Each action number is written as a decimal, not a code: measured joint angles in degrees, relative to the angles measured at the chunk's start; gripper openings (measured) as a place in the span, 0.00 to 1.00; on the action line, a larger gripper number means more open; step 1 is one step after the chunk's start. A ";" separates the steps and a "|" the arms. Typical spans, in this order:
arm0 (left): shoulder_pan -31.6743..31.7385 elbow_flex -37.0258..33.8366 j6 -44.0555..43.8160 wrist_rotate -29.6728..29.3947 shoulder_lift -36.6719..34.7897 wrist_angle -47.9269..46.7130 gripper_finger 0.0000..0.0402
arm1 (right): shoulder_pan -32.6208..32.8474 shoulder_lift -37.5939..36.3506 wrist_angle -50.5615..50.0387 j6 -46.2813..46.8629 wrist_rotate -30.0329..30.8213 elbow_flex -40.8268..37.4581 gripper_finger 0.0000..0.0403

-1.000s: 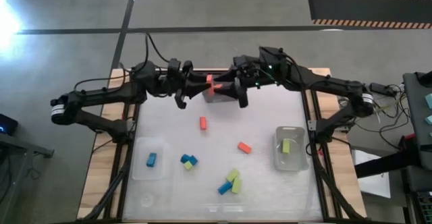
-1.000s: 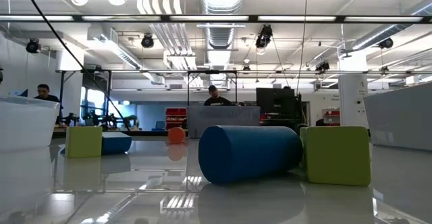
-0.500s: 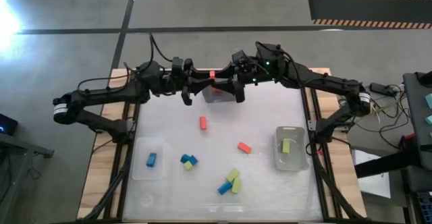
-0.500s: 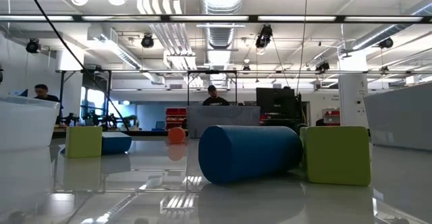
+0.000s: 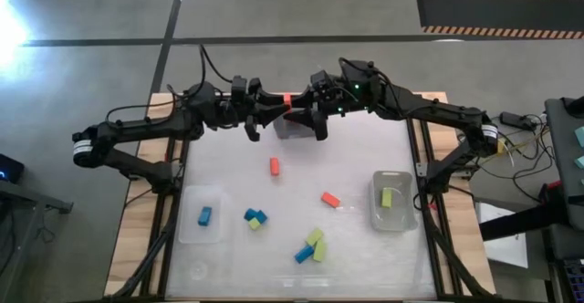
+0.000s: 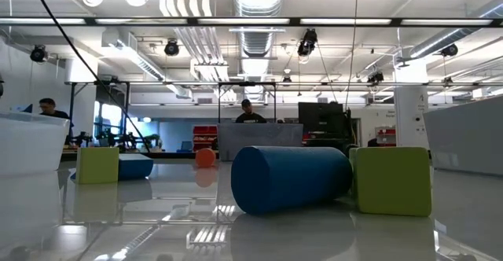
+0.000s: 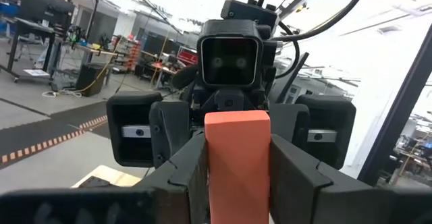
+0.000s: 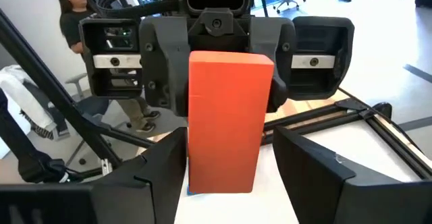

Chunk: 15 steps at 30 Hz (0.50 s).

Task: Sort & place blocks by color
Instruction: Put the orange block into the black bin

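My left gripper point(image 7: 236, 158) is shut on an orange-red block point(image 5: 286, 99), high over the clear bin point(image 5: 294, 128) at the table's far middle. My right gripper point(image 8: 229, 163) faces it, open. Its fingers stand on either side of the same block point(image 8: 229, 116), and I see a gap on one side. Loose blocks lie on the table: two orange-red point(image 5: 274, 166) point(image 5: 330, 199), a group of two blue and one green, and a green and blue group point(image 5: 310, 246). One blue block point(image 5: 204, 215) lies in the left bin, one green point(image 5: 388, 197) in the right bin. My left gripper pinches the orange-red block between its two fingers, on the block's two opposite long sides point(image 7: 216, 177). The fingers come level from the table's left and lie across the block. The block stands upright and is lifted clear, above the far bin.
The clear left bin point(image 5: 187, 235) and right bin point(image 5: 401, 223) sit by the table's left and right edges, about midway between far and near. In the low view a blue block point(image 6: 291, 178) and a green block point(image 6: 391, 181) loom close. People show in the room behind the table.
My right gripper has moved toward the table's left and far edge, closing on my left gripper until its fingers stand around the orange-red block. My left gripper has carried the block a little toward the far edge.
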 joint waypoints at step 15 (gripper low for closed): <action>0.07 -0.83 -4.35 -1.22 -0.25 -1.18 0.47 | -2.02 -0.57 -5.00 -0.07 -1.11 0.00 0.29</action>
